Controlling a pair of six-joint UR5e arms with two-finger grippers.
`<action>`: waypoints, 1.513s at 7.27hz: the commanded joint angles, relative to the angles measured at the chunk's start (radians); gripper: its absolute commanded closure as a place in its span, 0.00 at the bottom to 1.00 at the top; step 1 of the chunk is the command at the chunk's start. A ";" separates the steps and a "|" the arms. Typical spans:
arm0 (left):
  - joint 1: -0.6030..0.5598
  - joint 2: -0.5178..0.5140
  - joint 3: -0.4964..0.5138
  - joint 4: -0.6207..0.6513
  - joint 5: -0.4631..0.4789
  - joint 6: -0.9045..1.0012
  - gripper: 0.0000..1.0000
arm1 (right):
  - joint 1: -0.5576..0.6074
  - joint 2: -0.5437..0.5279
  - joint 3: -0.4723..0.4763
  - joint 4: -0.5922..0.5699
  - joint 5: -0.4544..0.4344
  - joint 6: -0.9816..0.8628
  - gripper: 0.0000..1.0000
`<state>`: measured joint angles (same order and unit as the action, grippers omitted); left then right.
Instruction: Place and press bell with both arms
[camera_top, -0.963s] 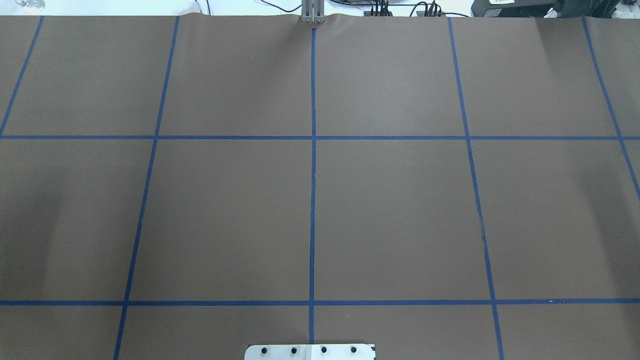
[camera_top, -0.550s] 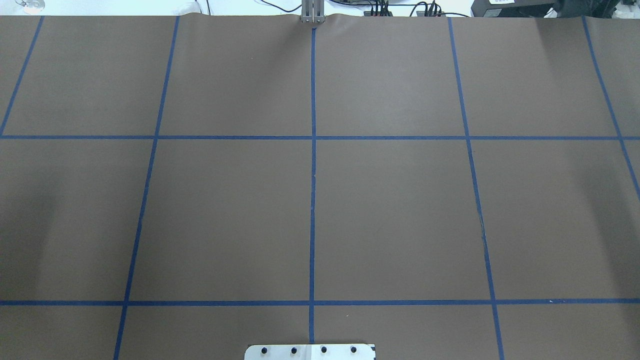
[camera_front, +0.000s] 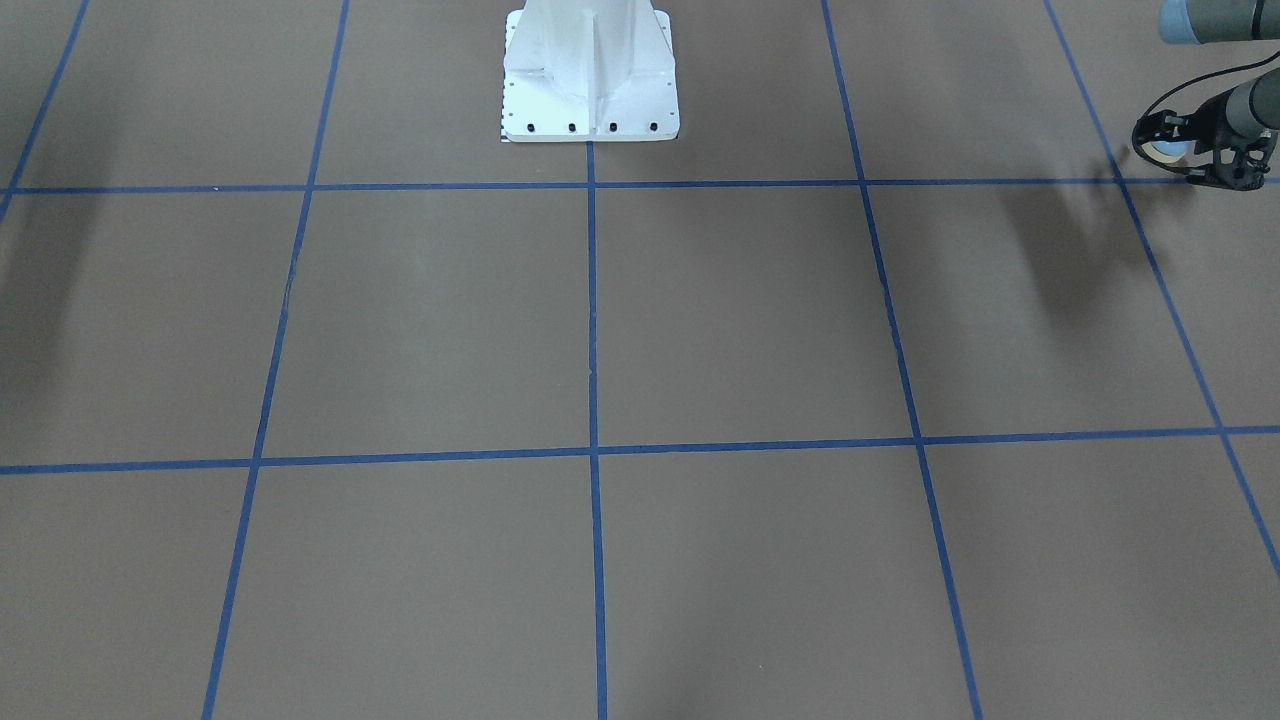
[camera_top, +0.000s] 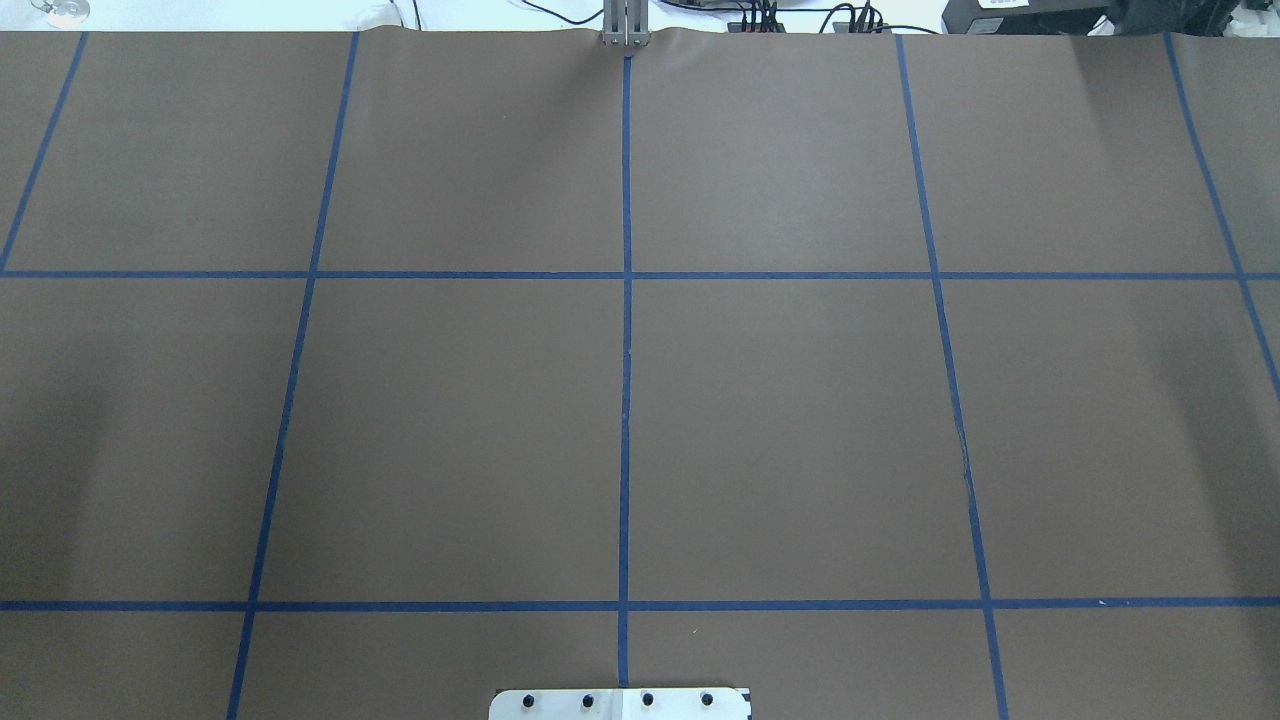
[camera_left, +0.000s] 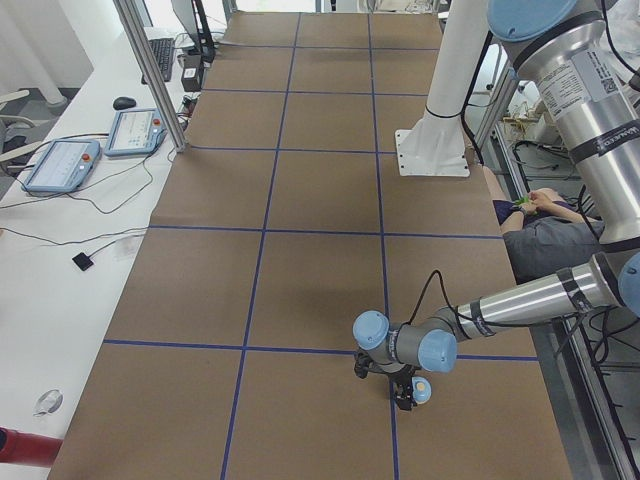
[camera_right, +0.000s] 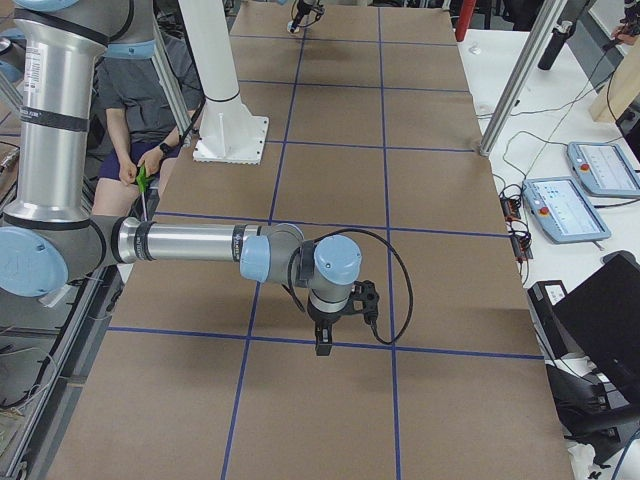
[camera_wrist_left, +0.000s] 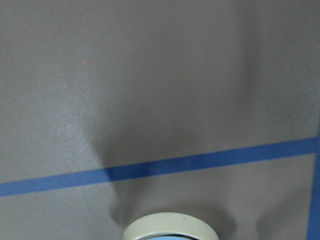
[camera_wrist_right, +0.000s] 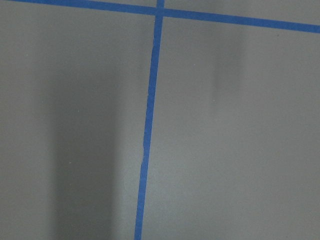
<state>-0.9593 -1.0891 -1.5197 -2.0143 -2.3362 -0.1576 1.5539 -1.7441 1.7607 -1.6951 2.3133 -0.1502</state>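
Observation:
The bell (camera_front: 1166, 150) is light blue with a cream base and sits between the fingers of my left gripper (camera_front: 1190, 160), at the far right of the front-facing view, on the brown table. It also shows in the exterior left view (camera_left: 422, 388) under the near arm's gripper (camera_left: 405, 392). Its cream base fills the bottom edge of the left wrist view (camera_wrist_left: 170, 226). My right gripper (camera_right: 323, 345) hangs low over a blue tape line in the exterior right view only; I cannot tell whether it is open or shut. Neither arm shows in the overhead view.
The white bolted pedestal (camera_front: 590, 100) stands at the robot's edge of the table. Blue tape lines (camera_top: 625, 400) split the brown table cover into squares. A seated person (camera_left: 545, 235) is beside the table. Teach pendants (camera_left: 60, 165) and a metal post (camera_left: 150, 70) are on the far side.

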 joint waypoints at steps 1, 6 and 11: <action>0.005 0.000 0.015 -0.001 0.000 0.016 0.01 | 0.000 -0.002 0.000 0.000 0.000 0.000 0.00; 0.007 0.000 0.018 -0.009 0.000 0.019 0.25 | 0.000 -0.005 0.014 0.000 0.000 0.001 0.00; 0.007 0.011 0.012 -0.049 -0.002 0.020 0.70 | 0.000 -0.006 0.023 0.000 0.000 0.001 0.00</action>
<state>-0.9526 -1.0852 -1.5032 -2.0447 -2.3376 -0.1375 1.5539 -1.7501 1.7812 -1.6951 2.3138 -0.1494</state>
